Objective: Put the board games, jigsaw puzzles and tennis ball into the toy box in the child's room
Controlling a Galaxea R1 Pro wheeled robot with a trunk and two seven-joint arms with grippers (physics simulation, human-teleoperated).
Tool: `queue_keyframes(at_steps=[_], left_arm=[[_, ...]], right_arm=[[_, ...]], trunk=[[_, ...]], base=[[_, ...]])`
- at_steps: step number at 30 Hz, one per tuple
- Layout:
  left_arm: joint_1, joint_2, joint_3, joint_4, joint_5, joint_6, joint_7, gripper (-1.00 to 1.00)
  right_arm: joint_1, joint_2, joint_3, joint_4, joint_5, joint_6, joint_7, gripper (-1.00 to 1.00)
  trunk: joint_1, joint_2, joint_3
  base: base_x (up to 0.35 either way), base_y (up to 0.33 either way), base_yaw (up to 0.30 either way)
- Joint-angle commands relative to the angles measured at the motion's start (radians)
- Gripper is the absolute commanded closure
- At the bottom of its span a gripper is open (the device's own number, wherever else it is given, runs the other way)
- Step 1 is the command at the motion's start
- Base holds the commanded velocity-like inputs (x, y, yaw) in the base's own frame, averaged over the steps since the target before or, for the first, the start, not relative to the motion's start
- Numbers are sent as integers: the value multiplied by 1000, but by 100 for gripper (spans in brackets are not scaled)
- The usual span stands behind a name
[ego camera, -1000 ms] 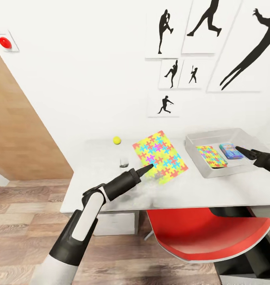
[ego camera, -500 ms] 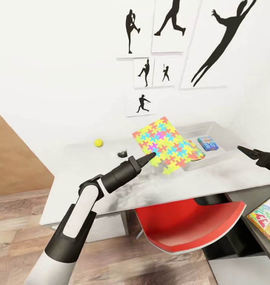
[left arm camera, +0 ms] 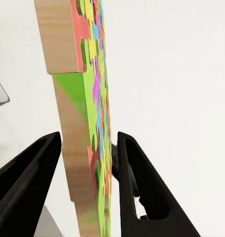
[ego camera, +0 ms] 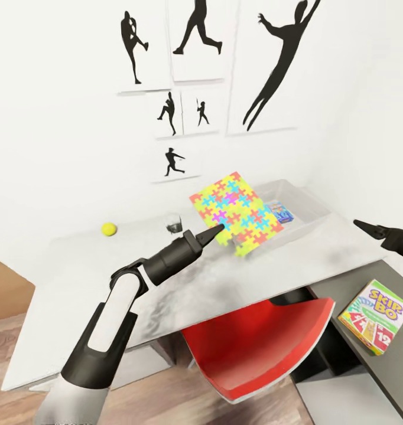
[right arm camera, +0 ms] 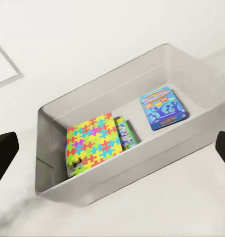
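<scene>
Shifted since earlier: jigsaw puzzle (ego camera: 237, 213), clamped in left gripper (ego camera: 220, 229), carried from table (ego camera: 225, 289) toward toy box (ego camera: 311, 212). Right gripper (ego camera: 367, 228): apparently spread wide. Tennis ball (ego camera: 109, 229): on table.

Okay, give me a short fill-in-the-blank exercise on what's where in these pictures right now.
1. The left gripper holds a ____ box between its fingers.
2. The tennis ball lies on the ____.
3. The SKIP-BO box lies on the lower, ____ grey desk section.
4. The toy box holds a blue game box and a second ____ box.

Missing words: jigsaw puzzle; table; dark; jigsaw puzzle
</scene>
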State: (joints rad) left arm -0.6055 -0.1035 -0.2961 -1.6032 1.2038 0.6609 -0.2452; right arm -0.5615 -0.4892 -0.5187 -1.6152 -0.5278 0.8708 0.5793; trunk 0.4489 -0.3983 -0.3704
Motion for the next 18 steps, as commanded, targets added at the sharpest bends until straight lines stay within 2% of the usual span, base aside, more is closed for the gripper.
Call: queue_keyframes(at_steps=[1,6,13,14,18], left_arm=[[-1,5,19,2,4,6,4,100],[1,12,65,29,-5,-4,23,100],[34,12,72,26,-4,-22,41,100],[36,11,72,25,-3,-22,55,100],[39,7,65,5,2,-18,187,100]], right_arm=[[-1,0,-2,0,0,10,4,-100],[-2,-1,-3,0,0,16,4,-100],[-3,-2,-3,0,0,25,5,-100],[-3,-2,-3,0,0,25,5,-100],[-3,-1,-3,-1,0,26,5,-100]], trunk=[[1,-2,-2],[1,-2,-2],[1,-2,-2],[1,-2,-2],[1,-2,-2]], base=[[331,-110,-295],[312,-92,-295],[86,-17,-295],[24,-5,-295],[11,-2,-295]])
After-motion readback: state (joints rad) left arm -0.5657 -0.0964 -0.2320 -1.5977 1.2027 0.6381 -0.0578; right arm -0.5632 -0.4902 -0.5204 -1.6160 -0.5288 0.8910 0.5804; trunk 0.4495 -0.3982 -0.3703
